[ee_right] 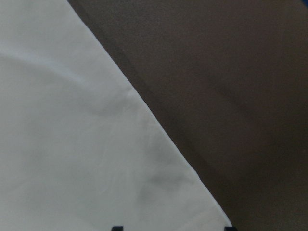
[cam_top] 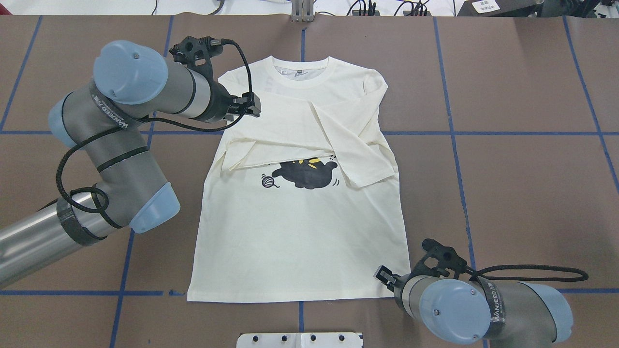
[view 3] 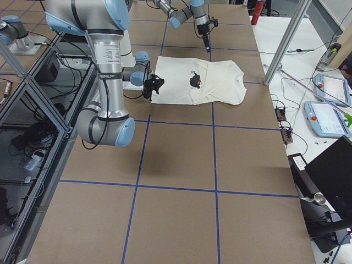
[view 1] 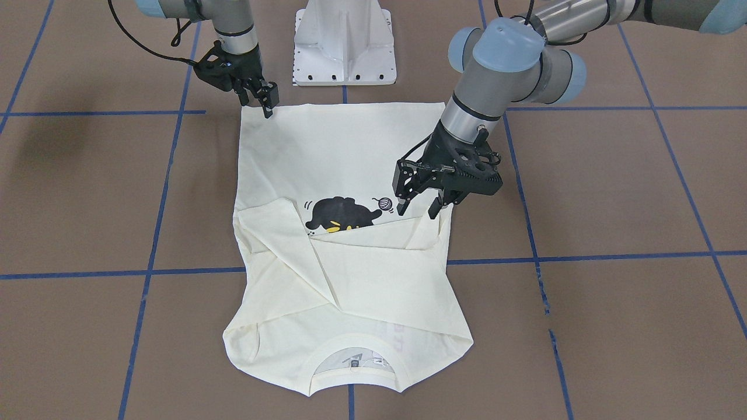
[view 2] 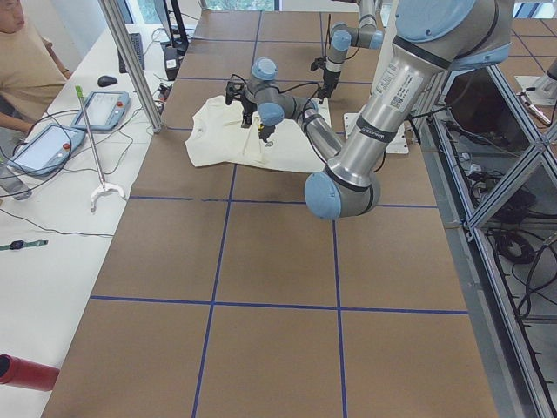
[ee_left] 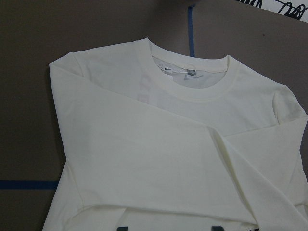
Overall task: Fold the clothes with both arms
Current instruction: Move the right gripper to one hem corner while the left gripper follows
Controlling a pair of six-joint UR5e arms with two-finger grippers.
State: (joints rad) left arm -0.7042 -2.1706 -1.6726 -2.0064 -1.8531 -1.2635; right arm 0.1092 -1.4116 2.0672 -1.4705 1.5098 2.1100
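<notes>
L gripper (view 1: 417,212) apart over shirt (view 1: 344,146) fold edge; R gripper (view 1: 263,105) apart at hem corner.

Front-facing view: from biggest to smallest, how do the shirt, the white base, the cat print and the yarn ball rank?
Largest first:
Shirt
white base, cut off at the top edge
cat print, partly covered
yarn ball

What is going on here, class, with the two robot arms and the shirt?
Two robot arms are folding a cream shirt lying flat on the table. Both sleeves are already folded across the chest, partly covering the cat print. The left claw hangs open over the sleeve fold beside the print; the right claw, also open, is at a hem corner.
</notes>
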